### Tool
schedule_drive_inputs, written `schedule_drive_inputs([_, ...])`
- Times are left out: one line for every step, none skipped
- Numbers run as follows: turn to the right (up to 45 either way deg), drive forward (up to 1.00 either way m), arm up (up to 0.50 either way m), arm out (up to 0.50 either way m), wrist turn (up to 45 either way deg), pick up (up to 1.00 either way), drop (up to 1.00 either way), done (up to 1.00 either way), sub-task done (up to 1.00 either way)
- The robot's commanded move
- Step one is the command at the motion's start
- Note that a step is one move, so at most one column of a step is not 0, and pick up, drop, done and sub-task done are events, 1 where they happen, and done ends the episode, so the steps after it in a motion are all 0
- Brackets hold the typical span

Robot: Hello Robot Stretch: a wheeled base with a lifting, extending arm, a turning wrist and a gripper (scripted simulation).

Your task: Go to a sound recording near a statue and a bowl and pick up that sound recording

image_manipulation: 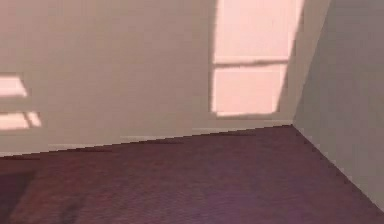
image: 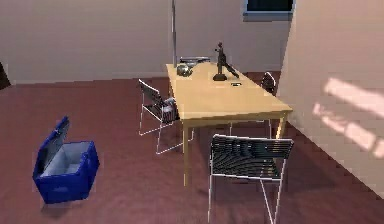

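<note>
Forward view, from its left: an open blue box (image: 66,165) on the floor, then a wooden table (image: 215,112). At the table's far end stand a grey bowl-like thing (image: 186,69), a dark statue (image: 221,58) and, just right of it, a small flat dark thing (image: 237,85), too small to tell its long axis. The gripper's state cannot be told.

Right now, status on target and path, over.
Statue and greyish bowl-like thing at far end of table. Small dark flat thing by statue, possibly the recording. Chairs flank table; open blue box on floor.
</note>
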Motion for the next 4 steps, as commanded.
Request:
schedule_drive_inputs([-9.0,0.0,0.0,0.0,0.0,0.0,0.0,0.0,0.0])
schedule_drive_inputs([0.0,0.5,0.0,0.0,0.0,0.0,0.0,0.0,0.0])
schedule_drive_inputs([-45.0,0.0,0.0,0.0,0.0,0.0,0.0,0.0,0.0])
schedule_drive_inputs([-21.0,0.0,0.0,0.0,0.0,0.0,0.0,0.0,0.0])
